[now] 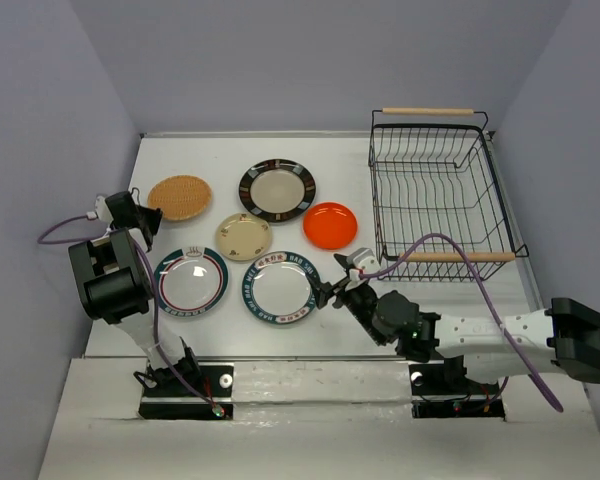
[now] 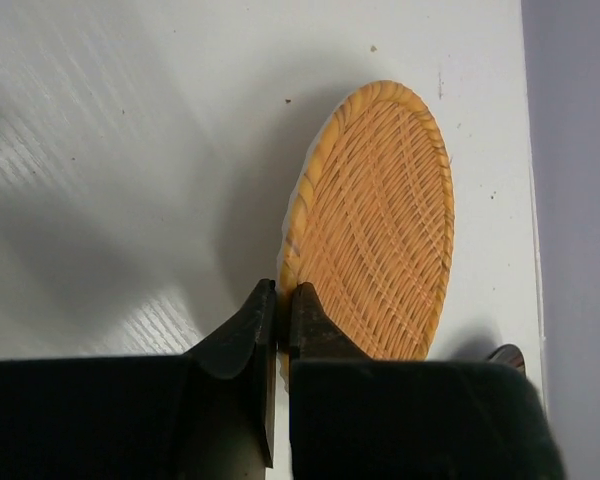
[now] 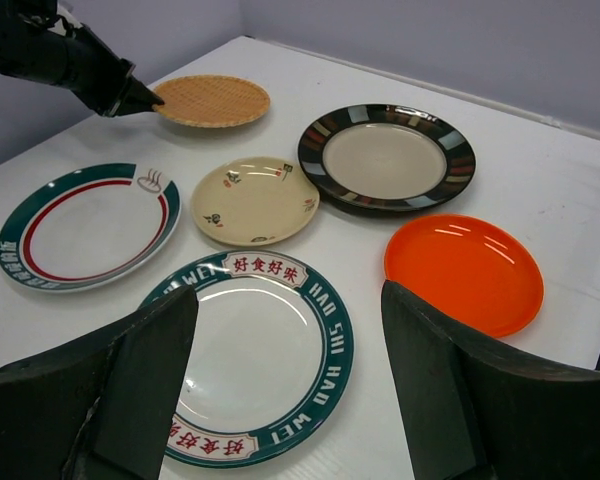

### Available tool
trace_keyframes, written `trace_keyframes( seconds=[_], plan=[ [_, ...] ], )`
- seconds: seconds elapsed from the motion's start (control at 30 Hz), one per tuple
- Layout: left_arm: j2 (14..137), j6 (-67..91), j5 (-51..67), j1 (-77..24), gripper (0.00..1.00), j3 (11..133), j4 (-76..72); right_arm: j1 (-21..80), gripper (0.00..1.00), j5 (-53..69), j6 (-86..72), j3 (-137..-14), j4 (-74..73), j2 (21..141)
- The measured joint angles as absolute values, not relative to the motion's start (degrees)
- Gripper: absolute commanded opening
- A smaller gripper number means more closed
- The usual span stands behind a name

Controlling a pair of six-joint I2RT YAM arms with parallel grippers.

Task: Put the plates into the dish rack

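Note:
Six plates lie on the white table point(image 1: 430, 310). My left gripper point(image 1: 156, 213) is shut on the near rim of the woven tan-orange plate point(image 2: 380, 220), which also shows in the top view point(image 1: 180, 197). My right gripper point(image 3: 288, 300) is open and empty, high over the right part of the white plate with the dark-blue lettered rim point(image 3: 245, 350). The other plates are the teal-pink rimmed point(image 1: 191, 282), small beige point(image 1: 243, 236), dark-brown-rimmed cream point(image 1: 277, 190) and glossy orange-red point(image 1: 330, 225). The black wire dish rack point(image 1: 440, 195) stands empty at the back right.
Purple cables run from both arms; the right one arcs in front of the rack's near wooden handle point(image 1: 458, 257). Grey walls close the table at the back and both sides. The left arm's tip shows in the right wrist view point(image 3: 130, 95).

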State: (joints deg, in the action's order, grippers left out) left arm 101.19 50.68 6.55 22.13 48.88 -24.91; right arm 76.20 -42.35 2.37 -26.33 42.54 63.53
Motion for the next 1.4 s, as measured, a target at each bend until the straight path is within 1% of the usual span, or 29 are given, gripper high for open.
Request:
trace_keyframes(
  seconds=[0.1,0.23,0.4,0.47,0.6,0.73,0.83,0.93,0.97,1.03,1.17,1.3,1.4],
  plan=[
    [100.51,50.68,6.87,22.17,0.05,48.12,-25.12,76.20,0.79,-41.93,1.93,-26.70,42.19,63.86],
    [96.09,50.48,7.75,21.67,0.05,45.63,-24.93,76.20,0.82,-40.58,1.54,-26.98,42.04,65.01],
    [84.62,50.00,10.20,19.29,0.05,42.44,-24.10,76.20,0.85,-35.20,-1.32,-30.48,37.12,68.36],
    [79.66,49.74,11.51,17.87,0.05,41.54,-24.51,76.16,0.90,-32.80,-2.83,-31.83,34.98,68.10],
    [66.98,49.41,13.78,15.18,0.05,37.63,-25.50,74.74,0.92,-26.59,-7.66,-38.13,28.71,67.40],
    [55.22,49.30,16.01,13.45,0.05,32.82,-25.52,69.73,0.94,-21.17,-12.51,-45.60,21.76,67.44],
    [49.34,48.88,18.65,11.64,0.06,30.26,-25.19,61.58,0.95,-15.90,-16.25,-51.33,16.80,68.23],
    [45.34,47.53,23.38,10.07,0.06,28.82,-24.21,55.44,0.95,-11.99,-18.41,-54.26,14.63,69.14],
    [44.31,46.85,24.99,9.54,0.06,28.53,-23.88,51.81,0.95,-8.99,-19.16,-55.57,13.56,69.95],
    [42.70,45.56,29.08,8.67,0.06,28.32,-23.31,47.81,0.95,-3.97,-20.14,-57.71,12.16,72.14],
    [39.83,43.42,35.70,7.16,0.05,27.57,-22.96,42.19,0.95,3.29,-20.80,-59.99,9.54,76.25],
    [37.30,41.52,40.53,6.79,0.05,26.92,-22.87,39.18,0.94,9.43,-21.02,-60.03,6.35,77.62],
    [37.41,40.32,42.87,6.15,0.06,26.92,-22.98,38.81,0.92,14.81,-20.56,-60.03,5.74,77.78]
  ],
)
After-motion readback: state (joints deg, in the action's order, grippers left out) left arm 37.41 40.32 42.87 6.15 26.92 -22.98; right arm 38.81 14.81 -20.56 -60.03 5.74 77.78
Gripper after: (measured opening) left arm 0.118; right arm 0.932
